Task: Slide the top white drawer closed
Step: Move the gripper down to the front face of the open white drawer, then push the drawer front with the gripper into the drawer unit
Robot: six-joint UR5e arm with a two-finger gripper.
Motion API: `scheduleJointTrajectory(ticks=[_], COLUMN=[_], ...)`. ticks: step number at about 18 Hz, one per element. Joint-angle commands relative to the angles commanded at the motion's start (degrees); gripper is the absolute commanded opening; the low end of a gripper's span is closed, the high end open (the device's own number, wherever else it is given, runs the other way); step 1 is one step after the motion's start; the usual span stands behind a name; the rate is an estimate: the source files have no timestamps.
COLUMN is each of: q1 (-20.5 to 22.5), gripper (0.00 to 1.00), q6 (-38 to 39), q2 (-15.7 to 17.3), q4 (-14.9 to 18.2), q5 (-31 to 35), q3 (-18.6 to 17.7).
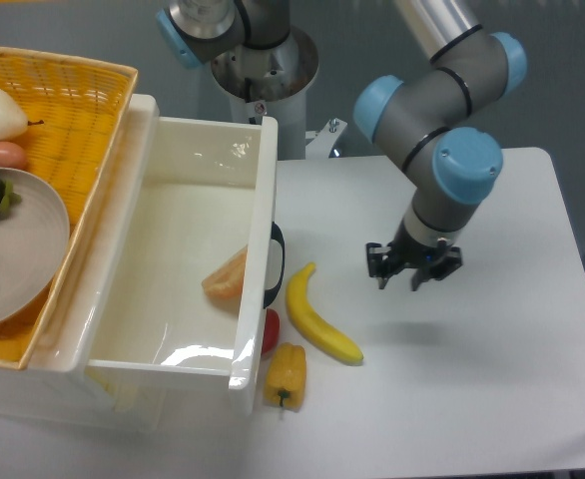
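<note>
The top white drawer (173,215) is pulled out to the right from the white cabinet at the left. It is a deep glossy tray. Its black curved handle (276,264) sits on the front face. An orange fruit slice (227,277) lies inside against the front wall. My gripper (400,282) hangs above the table to the right of the drawer, well apart from the handle. Its fingers point down, a small gap between them, holding nothing.
A yellow banana (318,314), a yellow pepper (286,372) and a red item (270,331) lie on the white table (452,379) just in front of the drawer face. An orange woven basket (68,100) with a grey plate (18,249) and food sits on top of the cabinet.
</note>
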State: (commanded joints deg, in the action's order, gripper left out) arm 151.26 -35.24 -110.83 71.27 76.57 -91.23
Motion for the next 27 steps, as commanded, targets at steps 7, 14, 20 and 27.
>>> scheduleJointTrajectory(ticks=[7, 14, 20, 27], q1=[-0.87, -1.67, -1.05, -1.40], gripper=[0.25, 0.24, 0.22, 0.22], q6=[-0.09, -0.61, -0.62, -0.35], q2=[0.88, 1.50, 1.59, 2.64], q4=[6.51, 11.95, 14.95, 16.00], q5=[-7.83, -14.08, -16.01, -17.68], q3=[0.61, 1.49, 3.25, 3.52])
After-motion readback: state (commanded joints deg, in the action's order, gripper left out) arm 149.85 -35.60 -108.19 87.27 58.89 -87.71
